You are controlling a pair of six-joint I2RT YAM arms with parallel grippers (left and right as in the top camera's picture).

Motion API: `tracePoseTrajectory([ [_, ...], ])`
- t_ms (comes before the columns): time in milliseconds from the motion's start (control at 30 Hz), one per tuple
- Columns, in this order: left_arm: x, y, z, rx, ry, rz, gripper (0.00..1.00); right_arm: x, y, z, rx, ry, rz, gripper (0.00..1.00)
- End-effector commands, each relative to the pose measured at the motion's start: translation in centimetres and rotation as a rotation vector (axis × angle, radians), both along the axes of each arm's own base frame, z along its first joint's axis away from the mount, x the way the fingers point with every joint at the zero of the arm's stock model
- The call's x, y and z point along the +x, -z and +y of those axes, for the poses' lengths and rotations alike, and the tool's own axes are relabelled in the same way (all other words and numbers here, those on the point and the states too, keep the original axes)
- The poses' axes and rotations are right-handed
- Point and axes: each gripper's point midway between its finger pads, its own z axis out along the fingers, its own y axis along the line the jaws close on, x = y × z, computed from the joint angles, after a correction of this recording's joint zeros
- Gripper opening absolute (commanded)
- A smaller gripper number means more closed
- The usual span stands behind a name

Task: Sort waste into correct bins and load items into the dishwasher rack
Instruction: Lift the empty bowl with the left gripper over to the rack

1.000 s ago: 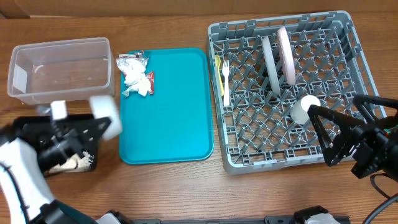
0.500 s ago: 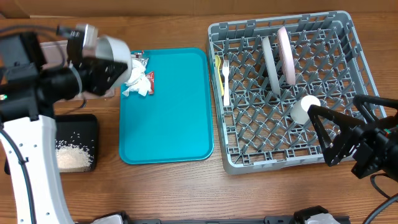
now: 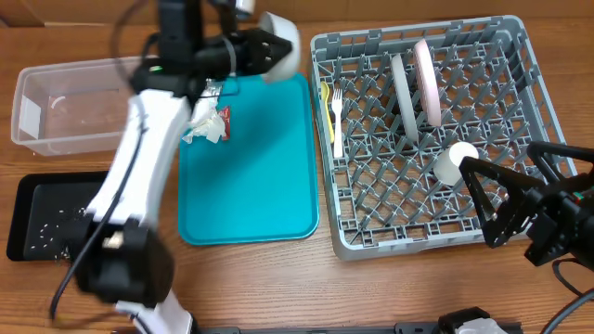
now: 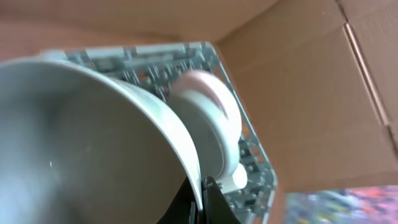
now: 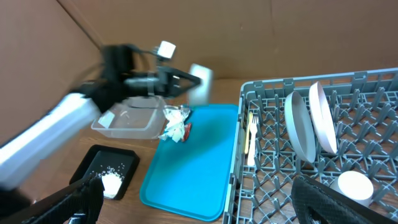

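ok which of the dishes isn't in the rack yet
The pale grey bowl: the left gripper holds it by its rim, aloft. The grey-green plate, white plate and white cup sit in the rack.

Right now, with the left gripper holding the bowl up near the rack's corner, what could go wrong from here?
1. The left gripper pinches the pale grey bowl by its rim; it may slip onto the teal tray or the dishwasher rack.
2. The grey-green plate and white plate stand upright; a bowl lowered close by could knock them.
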Motion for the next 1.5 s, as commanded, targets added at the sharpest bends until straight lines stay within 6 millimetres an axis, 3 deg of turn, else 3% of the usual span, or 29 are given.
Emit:
tracePoseTrajectory([
  [0, -1.4, 0.9, -4.4, -0.111, 0.112, 0.132, 0.04, 0.0, -0.1, -0.1, -0.002, 0.006, -0.007, 1.00],
  [100, -2.0, 0.8, -6.8, -0.139, 0.187, 0.101, 0.04, 0.0, -0.1, -0.1, -0.002, 0.006, -0.007, 1.00],
  [200, -2.8, 0.9, -7.9, -0.145, 0.217, 0.114, 0.04, 0.0, -0.1, -0.1, -0.002, 0.006, -0.007, 1.00],
  [567, -5.0, 0.9, -7.9, -0.131, 0.301, 0.119, 0.04, 0.0, -0.1, -0.1, -0.002, 0.006, -0.007, 1.00],
  [967, -1.0, -2.5, -5.0, -0.243, 0.179, 0.085, 0.04, 0.0, -0.1, -0.1, -0.002, 0.006, -0.007, 1.00],
  [1167, 2.3, -1.9, -4.9, -0.382, 0.086, 0.240, 0.04, 0.0, -0.1, -0.1, -0.002, 0.006, -0.007, 1.00],
  [1467, 3.9, 1.2, -6.3, -0.474, 0.152, 0.290, 0.04, 0.0, -0.1, -0.1, -0.002, 0.006, -0.007, 1.00],
])
